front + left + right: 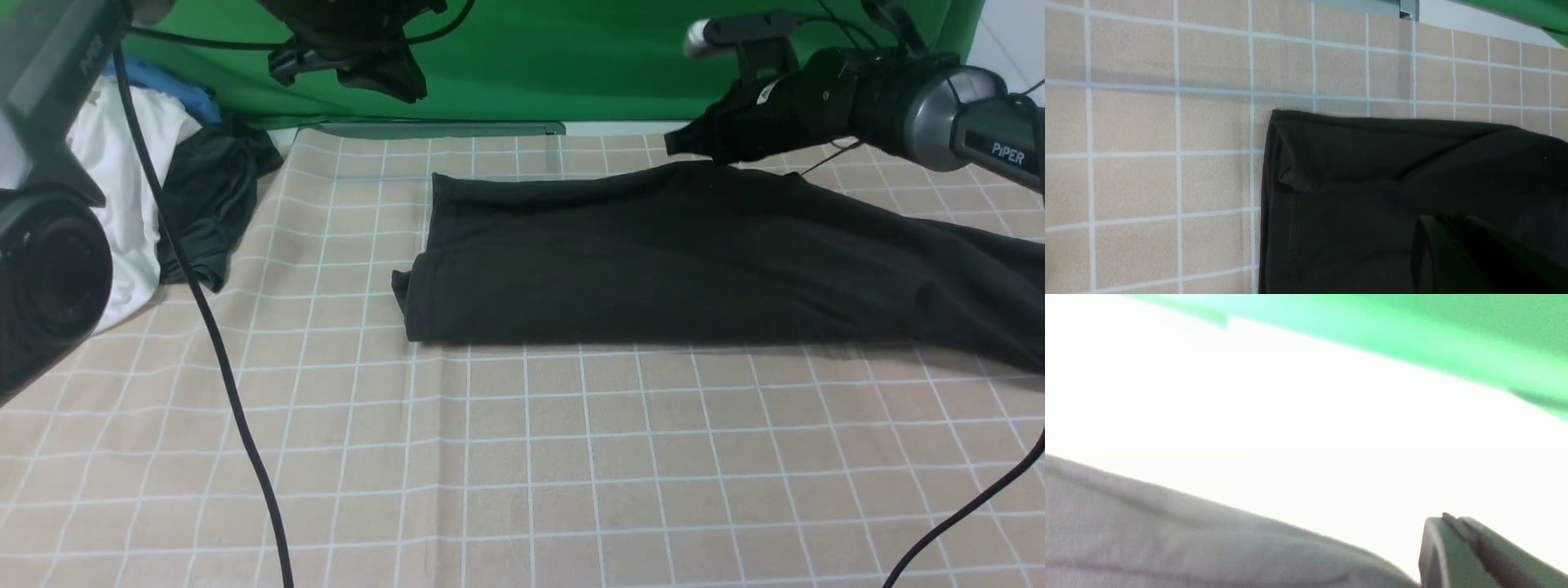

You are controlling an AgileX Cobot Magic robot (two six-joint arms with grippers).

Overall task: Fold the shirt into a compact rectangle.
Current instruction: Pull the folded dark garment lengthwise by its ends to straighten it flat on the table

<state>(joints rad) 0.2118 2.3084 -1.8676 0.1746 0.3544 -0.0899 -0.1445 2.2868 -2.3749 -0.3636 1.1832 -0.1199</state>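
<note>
As we look across it, tablecloth [522, 457]: beige with a white grid, covering the table.
Shirt [694, 261]: plain black soft knit, folded into a long band on the far half of the cloth, running from centre past the right edge of view; left end square, layers overlapping, a stitched hem showing.
Right gripper [674, 147]: clenched, tip at the shirt's far edge; we cannot tell whether it pinches fabric.
Left gripper [1443, 228]: clenched, hanging above the shirt's left end.
</note>
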